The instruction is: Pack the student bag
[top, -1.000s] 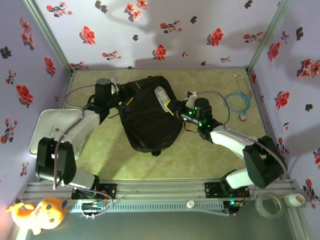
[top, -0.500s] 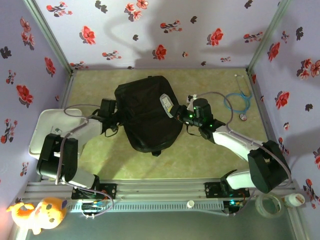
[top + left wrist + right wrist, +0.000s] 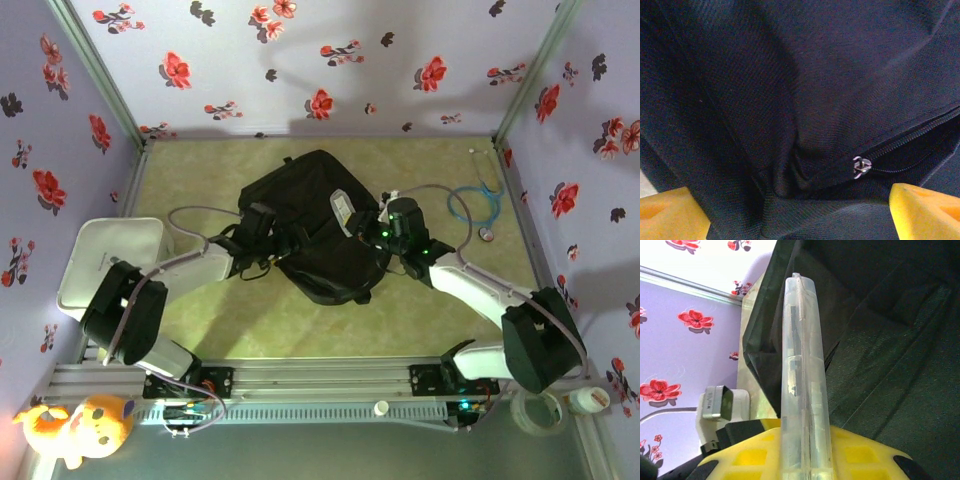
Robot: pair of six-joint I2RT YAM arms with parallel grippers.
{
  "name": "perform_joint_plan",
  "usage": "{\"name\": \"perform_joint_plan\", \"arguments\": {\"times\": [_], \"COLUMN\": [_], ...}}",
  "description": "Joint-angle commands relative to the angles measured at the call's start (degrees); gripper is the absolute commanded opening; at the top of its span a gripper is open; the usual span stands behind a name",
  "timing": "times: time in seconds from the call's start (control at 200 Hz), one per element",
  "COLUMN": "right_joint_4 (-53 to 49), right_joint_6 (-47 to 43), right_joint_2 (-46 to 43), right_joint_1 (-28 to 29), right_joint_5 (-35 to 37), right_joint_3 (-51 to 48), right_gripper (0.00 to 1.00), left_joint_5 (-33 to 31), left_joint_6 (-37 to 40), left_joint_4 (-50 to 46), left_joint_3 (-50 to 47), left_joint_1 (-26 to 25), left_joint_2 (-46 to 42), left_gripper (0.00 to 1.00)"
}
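The student bag (image 3: 318,232), a big black fabric backpack, lies in the middle of the table. My left gripper (image 3: 268,240) is pressed against its left side. In the left wrist view its yellow fingertips (image 3: 670,214) stand wide apart and open, with black bag fabric (image 3: 790,100) and a metal zip pull (image 3: 861,166) between and beyond them. My right gripper (image 3: 366,224) is at the bag's right edge, shut on a clear plastic case (image 3: 344,210). This clear case (image 3: 802,375) stands up edge-on between the yellow jaws against the bag's dark opening (image 3: 880,340).
A white tray (image 3: 108,258) sits at the left edge. A blue stethoscope (image 3: 476,205) lies at the back right. A white cable connector is fixed to my right gripper. A plush toy (image 3: 75,425) and a tape roll (image 3: 540,410) lie off the table's front.
My left gripper has opened wider and travelled right along the bag's near side, and the bag has swung and shifted rightward. The right gripper kept hold of the clear case, barely moving.
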Motion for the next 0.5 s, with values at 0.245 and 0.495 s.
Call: {"name": "perform_joint_plan", "arguments": {"times": [0.245, 0.495], "right_joint_4": [2.6, 6.9], "right_joint_6": [-2.9, 0.6], "right_joint_2": [-2.4, 1.3], "right_joint_1": [-1.3, -0.8], "right_joint_5": [-1.9, -8.5], "right_joint_3": [-0.8, -1.6], "right_gripper": [0.19, 0.18], "left_joint_5": [-12.6, -15.0], "left_joint_6": [30.3, 39.0], "left_joint_4": [-28.3, -31.4], "left_joint_3": [22.7, 36.0], "left_joint_1": [-2.4, -2.3], "left_joint_2": [2.0, 15.5], "left_gripper": [0.8, 0.59]}}
